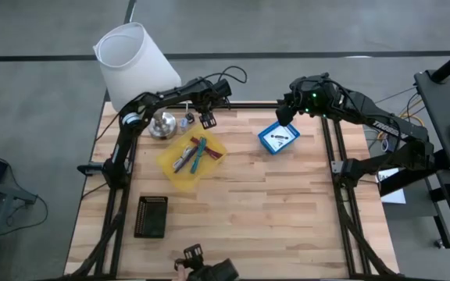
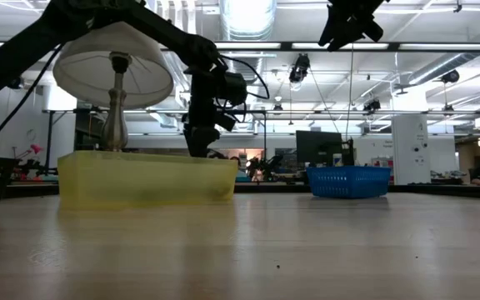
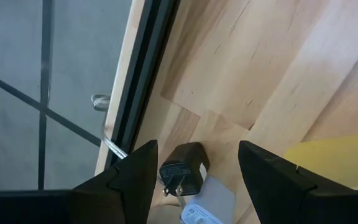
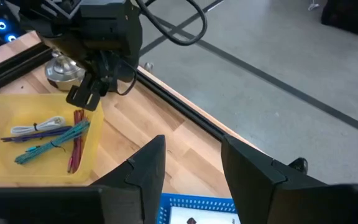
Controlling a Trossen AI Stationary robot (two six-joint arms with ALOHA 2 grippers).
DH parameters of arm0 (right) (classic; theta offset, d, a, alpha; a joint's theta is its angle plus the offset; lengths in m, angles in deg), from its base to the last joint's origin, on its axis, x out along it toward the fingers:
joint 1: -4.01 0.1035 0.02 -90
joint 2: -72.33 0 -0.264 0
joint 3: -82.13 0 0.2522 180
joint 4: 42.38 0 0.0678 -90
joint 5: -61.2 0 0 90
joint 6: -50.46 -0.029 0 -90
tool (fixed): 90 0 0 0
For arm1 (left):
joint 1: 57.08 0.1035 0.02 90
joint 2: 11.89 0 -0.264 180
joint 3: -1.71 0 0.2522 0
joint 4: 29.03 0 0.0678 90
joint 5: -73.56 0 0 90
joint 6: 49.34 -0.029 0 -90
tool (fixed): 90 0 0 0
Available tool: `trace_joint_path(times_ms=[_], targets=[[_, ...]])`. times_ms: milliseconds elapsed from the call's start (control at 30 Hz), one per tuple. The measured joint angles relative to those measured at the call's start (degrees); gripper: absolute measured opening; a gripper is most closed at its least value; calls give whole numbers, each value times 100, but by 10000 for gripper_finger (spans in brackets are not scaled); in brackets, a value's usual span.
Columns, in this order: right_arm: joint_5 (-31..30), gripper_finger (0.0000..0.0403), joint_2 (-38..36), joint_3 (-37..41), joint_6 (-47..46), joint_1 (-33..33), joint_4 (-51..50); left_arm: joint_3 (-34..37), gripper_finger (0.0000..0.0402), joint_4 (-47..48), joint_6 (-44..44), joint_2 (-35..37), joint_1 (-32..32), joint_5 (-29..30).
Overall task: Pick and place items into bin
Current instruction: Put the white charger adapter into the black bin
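A tray (image 1: 170, 168) holding cords (image 1: 196, 152) is placed left of centre on the worktop (image 1: 272, 211), with a basket (image 1: 279, 138) to its right, a lamp (image 1: 135, 62) behind it and a crate (image 1: 151, 216) in front.

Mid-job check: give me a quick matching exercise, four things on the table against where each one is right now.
Things:
1. yellow bin
2. blue basket
3. black basket
4. lamp

Places:
A. under the right gripper, right of centre
B. far-left corner of the table
C. near-left part of the table, apart from the rest
D. left of centre, holding cords, beside the left gripper

Pairs: 1-D, 2-A, 3-C, 4-B
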Motion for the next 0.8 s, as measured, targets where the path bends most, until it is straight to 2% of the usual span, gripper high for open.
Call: trace_joint_path(times_ms=[367,800], targets=[[-1,142,-2,33,22,0,-1,-2,207,-13,4,33,-160,1],[1,137,-2,112,111,0,-8,-39,207,-52,-195,44,-845,-25]])
